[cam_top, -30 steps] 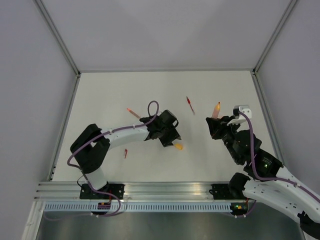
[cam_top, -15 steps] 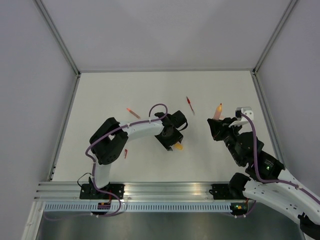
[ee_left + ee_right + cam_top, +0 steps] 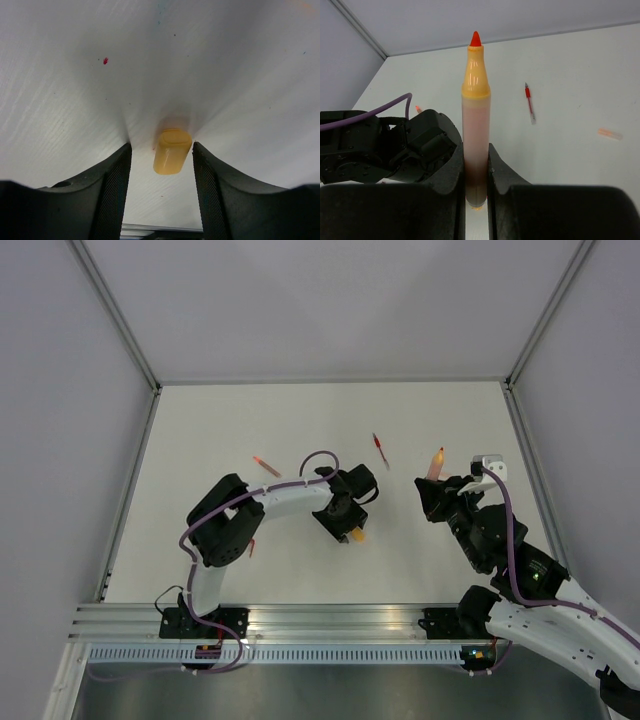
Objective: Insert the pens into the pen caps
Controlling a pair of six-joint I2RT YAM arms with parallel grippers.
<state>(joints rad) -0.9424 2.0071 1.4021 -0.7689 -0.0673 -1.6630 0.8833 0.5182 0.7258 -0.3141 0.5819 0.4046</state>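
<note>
My right gripper (image 3: 475,167) is shut on the lower barrel of the orange-peach pen (image 3: 475,120), whose uncapped red tip points away from the wrist. From above, that pen (image 3: 434,462) sticks out past the right gripper (image 3: 437,492). The orange pen cap (image 3: 172,151) lies on the table between the open fingers of my left gripper (image 3: 161,149), close to the right finger (image 3: 210,185). From above, the cap (image 3: 357,534) shows at the edge of the left gripper (image 3: 345,522). The red pen (image 3: 380,448) lies loose further back.
A short pinkish stick (image 3: 266,464) lies left of the left wrist. A small peach stub (image 3: 610,133) lies on the table at the right of the right wrist view. The left arm's elbow (image 3: 225,530) stands over the table's near left. Grey walls enclose the white table (image 3: 200,420).
The left arm's elbow swung right and forward and its gripper shifted slightly right, straddling the orange cap. The right arm with its pen has barely moved.
</note>
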